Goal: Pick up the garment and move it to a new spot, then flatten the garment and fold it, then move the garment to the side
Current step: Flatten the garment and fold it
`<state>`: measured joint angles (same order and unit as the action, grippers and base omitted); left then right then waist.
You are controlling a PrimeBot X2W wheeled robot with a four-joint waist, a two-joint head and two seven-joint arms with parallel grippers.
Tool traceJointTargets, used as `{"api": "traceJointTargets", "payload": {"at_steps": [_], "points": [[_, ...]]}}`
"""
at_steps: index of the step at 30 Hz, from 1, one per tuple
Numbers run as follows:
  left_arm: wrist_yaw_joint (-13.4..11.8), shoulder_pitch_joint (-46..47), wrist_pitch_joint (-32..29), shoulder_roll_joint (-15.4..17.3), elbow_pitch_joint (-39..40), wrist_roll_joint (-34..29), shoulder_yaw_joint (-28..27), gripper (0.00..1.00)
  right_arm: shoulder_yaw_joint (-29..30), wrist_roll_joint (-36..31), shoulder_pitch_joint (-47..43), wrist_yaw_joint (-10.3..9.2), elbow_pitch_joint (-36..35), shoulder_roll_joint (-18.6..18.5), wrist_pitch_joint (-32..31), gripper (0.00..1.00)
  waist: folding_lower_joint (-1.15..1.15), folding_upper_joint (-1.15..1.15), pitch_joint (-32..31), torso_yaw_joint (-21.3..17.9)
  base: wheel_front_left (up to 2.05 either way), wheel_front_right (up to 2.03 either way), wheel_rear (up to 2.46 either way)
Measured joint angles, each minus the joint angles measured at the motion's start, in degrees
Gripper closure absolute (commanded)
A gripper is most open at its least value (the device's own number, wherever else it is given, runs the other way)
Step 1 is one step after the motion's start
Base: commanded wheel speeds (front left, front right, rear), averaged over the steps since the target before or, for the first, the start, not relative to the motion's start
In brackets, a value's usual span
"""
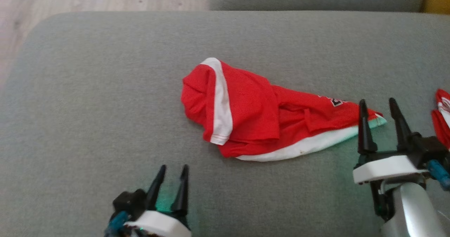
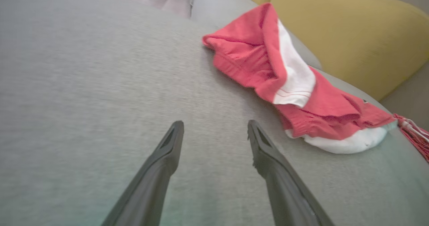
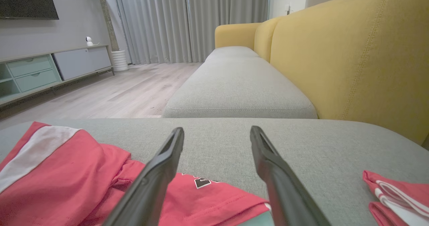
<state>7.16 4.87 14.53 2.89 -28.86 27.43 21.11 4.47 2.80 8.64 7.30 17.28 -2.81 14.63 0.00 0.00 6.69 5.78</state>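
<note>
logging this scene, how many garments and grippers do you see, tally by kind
garments: 2 (crumpled garment, second garment at the right edge)
grippers: 2 (left gripper, right gripper, both open)
total: 4

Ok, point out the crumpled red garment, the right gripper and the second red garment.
crumpled red garment [image 1: 246,114]: head view, red panel beside the white stripe.
right gripper [image 1: 377,101]: head view, midway between its fingertips.
second red garment [image 1: 438,126]: head view, its red fold.

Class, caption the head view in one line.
Crumpled red garment on grey cushion; left hand open nearby, right hand open at its edge.
</note>
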Motion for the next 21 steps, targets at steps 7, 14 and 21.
{"api": "traceJointTargets", "payload": {"at_steps": [7, 14, 21], "points": [[0.0, 4.9, 0.0, 0.0, -3.5, 5.1, 9.3, 0.00, -3.4, 0.6, 0.1, 0.00, -0.7, 0.1, 0.0, 0.00, 0.00, 0.00, 2.2, -4.2, 0.00, 0.00, 0.00], [0.0, 8.6, 0.2, 0.3, -5.3, 9.6, 12.5, 0.00, -4.5, 0.8, 0.2, 0.00, -0.8, 0.1, 0.0, 0.00, 0.00, 0.00, 4.6, -8.7, 0.00, 0.00, 0.00], [-0.1, 9.4, 0.6, 2.1, -3.6, 11.9, 14.2, 0.00, -5.4, 0.9, 0.2, 0.00, -0.7, 0.1, 0.0, 0.00, 0.00, 0.00, 5.7, -11.6, 0.00, 0.00, 0.00]]}}
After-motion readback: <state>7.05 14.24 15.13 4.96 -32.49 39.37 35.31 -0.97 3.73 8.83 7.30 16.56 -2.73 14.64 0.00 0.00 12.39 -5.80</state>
